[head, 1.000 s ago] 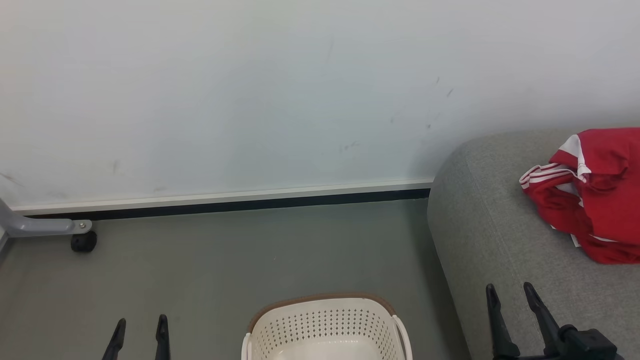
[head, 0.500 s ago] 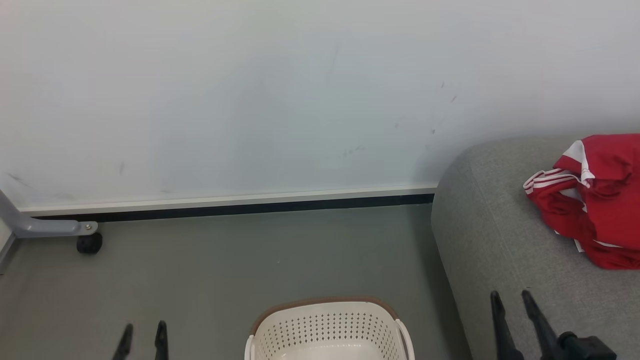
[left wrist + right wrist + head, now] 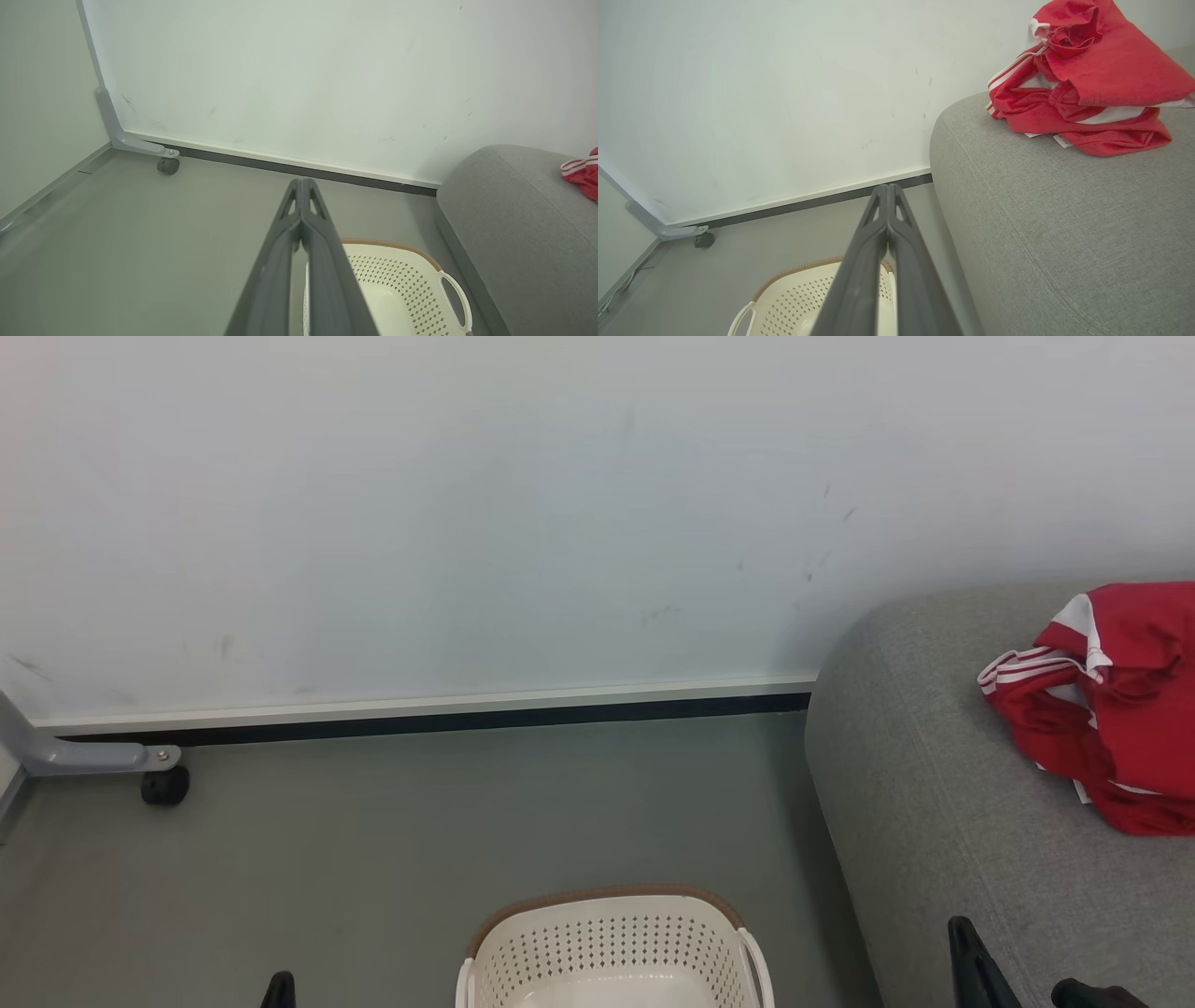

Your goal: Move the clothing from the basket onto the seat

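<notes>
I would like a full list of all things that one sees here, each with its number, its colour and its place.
clothing: one pile, red with white stripes, on top of the sofa
sofa: one, grey, at the right, against the wall
basket: one, cream with a brown rim, on the floor beside the sofa
wall: one, white with a few small marks, at the back
skirting strip: one, white over black, at the foot of the wall
floor: one, grey
metal leg: one, grey, far left by the wall
wheel: one, black, under the metal leg
left hand: one, dark, shut, holding nothing, left of the basket
right hand: one, dark, shut, holding nothing, near the sofa's edge
</notes>
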Controlling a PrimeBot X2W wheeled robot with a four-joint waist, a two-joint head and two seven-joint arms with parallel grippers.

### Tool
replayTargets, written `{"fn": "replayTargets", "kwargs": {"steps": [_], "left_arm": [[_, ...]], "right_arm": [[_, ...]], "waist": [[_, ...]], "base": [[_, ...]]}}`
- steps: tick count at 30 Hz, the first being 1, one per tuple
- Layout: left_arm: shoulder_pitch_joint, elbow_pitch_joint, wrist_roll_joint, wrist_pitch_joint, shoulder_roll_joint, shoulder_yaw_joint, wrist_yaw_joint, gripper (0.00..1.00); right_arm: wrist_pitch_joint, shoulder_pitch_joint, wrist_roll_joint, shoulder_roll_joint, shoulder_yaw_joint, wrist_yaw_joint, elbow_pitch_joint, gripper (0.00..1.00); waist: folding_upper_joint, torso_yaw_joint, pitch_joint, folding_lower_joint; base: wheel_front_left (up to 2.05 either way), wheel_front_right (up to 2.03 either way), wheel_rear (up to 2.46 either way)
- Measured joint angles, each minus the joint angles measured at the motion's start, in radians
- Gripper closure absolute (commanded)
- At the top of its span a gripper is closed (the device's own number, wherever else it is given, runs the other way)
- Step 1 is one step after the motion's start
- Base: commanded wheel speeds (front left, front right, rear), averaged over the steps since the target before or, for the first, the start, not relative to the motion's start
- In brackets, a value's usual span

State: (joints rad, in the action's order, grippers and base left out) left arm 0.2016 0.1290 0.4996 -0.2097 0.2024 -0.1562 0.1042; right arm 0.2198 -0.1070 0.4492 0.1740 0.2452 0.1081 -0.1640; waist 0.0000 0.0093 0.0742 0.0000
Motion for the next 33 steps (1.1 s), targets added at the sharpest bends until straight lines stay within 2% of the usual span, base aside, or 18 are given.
{"fn": "replayTargets", "kwargs": {"steps": [33], "left_arm": [[-0.080, 0.053, 0.358, 0.112, -0.048, 0.082, -0.071, 1.00]], "right_arm": [[-0.114, 0.058, 0.378, -0.044, -0.123, -0.071, -0.041, 1.00]], "waist": [[0.0000, -0.003, -0.025, 0.0001]], "base": [[0.00, 0.00, 0.00]]}}
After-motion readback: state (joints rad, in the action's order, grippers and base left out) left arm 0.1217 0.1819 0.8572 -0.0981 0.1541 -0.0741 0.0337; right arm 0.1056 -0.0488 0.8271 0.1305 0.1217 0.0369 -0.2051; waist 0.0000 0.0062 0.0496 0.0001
